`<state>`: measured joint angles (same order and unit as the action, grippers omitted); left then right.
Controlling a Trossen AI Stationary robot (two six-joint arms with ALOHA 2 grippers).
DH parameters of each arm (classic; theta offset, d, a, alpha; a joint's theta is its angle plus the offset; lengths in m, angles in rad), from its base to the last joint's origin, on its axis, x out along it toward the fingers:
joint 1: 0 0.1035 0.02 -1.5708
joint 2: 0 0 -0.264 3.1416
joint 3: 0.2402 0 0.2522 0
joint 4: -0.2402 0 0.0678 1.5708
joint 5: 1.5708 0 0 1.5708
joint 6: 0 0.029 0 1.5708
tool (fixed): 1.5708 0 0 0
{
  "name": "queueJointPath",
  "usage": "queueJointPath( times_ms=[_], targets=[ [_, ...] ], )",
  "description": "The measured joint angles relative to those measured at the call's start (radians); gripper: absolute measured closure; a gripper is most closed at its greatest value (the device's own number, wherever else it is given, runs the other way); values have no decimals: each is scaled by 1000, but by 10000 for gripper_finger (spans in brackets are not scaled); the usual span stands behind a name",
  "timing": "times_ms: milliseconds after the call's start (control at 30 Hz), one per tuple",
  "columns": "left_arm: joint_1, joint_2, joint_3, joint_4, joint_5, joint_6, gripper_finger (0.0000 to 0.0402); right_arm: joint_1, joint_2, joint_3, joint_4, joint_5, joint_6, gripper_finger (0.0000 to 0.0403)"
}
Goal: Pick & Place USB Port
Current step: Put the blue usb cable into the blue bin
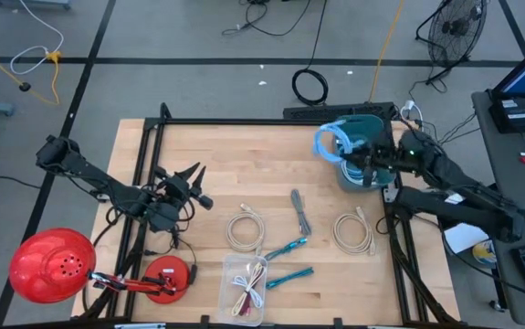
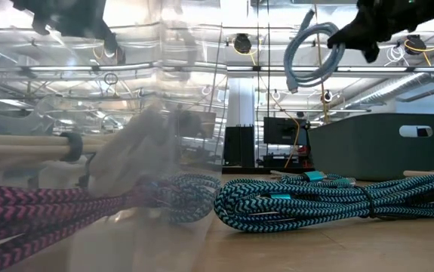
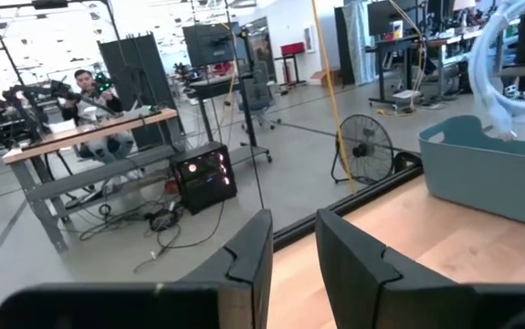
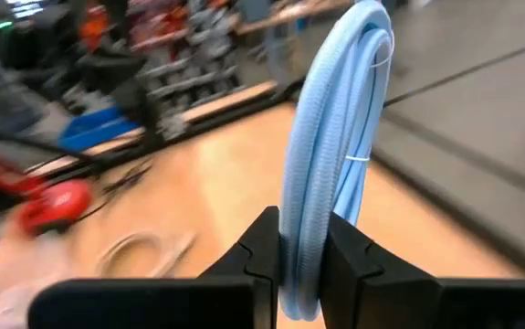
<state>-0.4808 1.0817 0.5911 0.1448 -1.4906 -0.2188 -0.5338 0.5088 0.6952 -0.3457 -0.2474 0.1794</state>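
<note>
A: Biggest first?
B: Wooden table under both my arms. Next the teal bin at the far right edge, directly below my right fingers.
A: Right gripper?
B: My right gripper is up above the bin, fingers clamped on a coiled light-blue USB cable. The loop stands up past my fingertips, off the table, over the bin's rim.
A: Left gripper?
B: My left gripper hangs over the table's left side, fingers a narrow gap apart, nothing between them. The bin sits well ahead of them, off to one side.
A: Smaller stuff?
B: Between my two grippers: two cream cable coils, a grey cable, two teal braided cables, a clear box of cables. Red lamp behind my left fingers, beside the table's near-left corner.
</note>
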Motion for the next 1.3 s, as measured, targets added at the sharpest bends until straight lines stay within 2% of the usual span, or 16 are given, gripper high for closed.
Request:
queueJointPath(
  times_ms=[200, 333, 500, 733, 1000, 1300],
  targets=[
    [0, 0, 0, -18, 1, -1, 311, -198, 44, 0, 5, -406, 86, 371],
    [-1, 0, 0, -22, 8, 0, 311, -338, 43, 1, 10, -494, 167, 371],
    [-14, 0, 0, -22, 8, 1, 311, -503, 43, 1, -36, -594, 159, 371],
    [-25, 0, 0, -22, 1, 7, 311, -690, 83, 1, -180, -655, 81, 371],
    [-25, 0, 0, -44, -2, 5, 311, -817, 79, 1, -252, -672, 69, 371],
    [-25, 0, 0, -53, 6, -5, 311, -879, 67, 0, -340, -548, 13, 371]
  ],
)
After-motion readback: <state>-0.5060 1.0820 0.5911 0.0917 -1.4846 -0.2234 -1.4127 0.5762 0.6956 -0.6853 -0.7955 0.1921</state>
